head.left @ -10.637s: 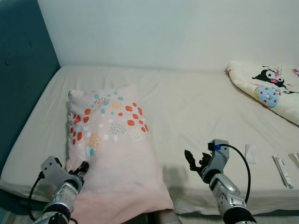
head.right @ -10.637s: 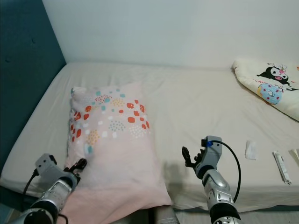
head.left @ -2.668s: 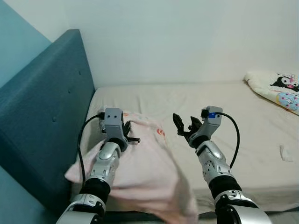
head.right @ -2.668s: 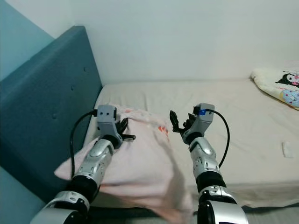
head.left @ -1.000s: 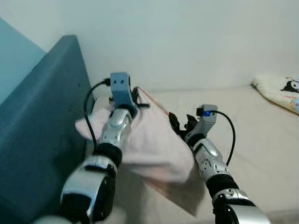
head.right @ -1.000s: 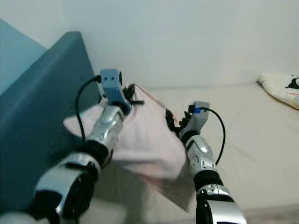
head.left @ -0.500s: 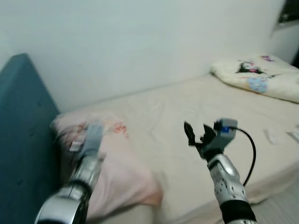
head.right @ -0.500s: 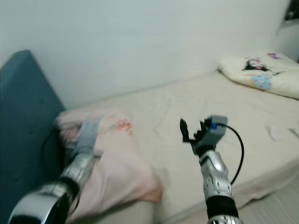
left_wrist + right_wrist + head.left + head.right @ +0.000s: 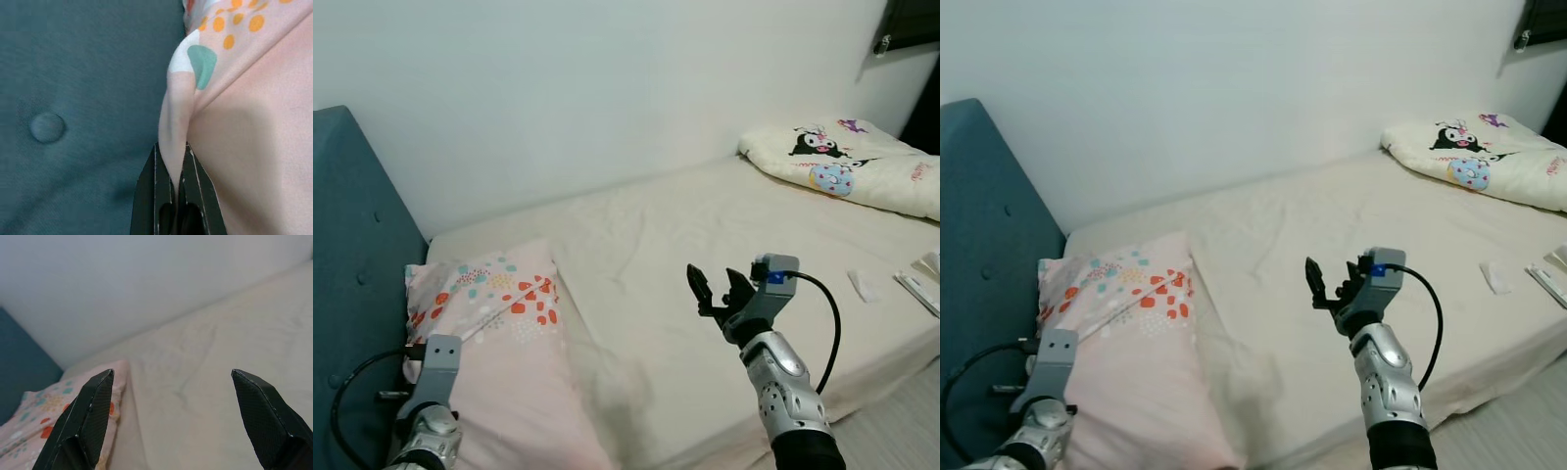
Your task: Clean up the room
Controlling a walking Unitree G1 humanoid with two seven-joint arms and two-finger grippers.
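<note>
Nearest, at the foot of the dark teal padded headboard [image 9: 352,274], the left gripper [image 9: 174,183] has its two black fingers [image 9: 149,196] pressed together on a fold of the pale pink pillow with orange, red and teal spots [image 9: 499,333]; the cloth rises in a pinched ridge out of the closed tips, just beside a round upholstery button [image 9: 47,127]. The silver left arm [image 9: 429,411] sits low at the pillow's near corner, a black cable looping beside it.

The pillow lies flat on the cream-sheeted bed [image 9: 646,264], its long edge against the headboard, the spotted end pointing toward the wall.

To the right, the right gripper [image 9: 1327,284] hangs above the middle of the bed, touching nothing; its fingers [image 9: 88,416] are spread wide apart with nothing between them. A black cable arcs from its wrist housing, which carries a small blue mark.

Farther right, near the bed's edge, lie a small white scrap [image 9: 862,286] and a flat white strip-like item [image 9: 917,290], too small to identify. Beyond them, at the far corner of the bed, rests a folded cream quilt printed with black-and-white cartoon figures [image 9: 842,166]. A plain white wall [image 9: 607,88] runs behind the bed.
</note>
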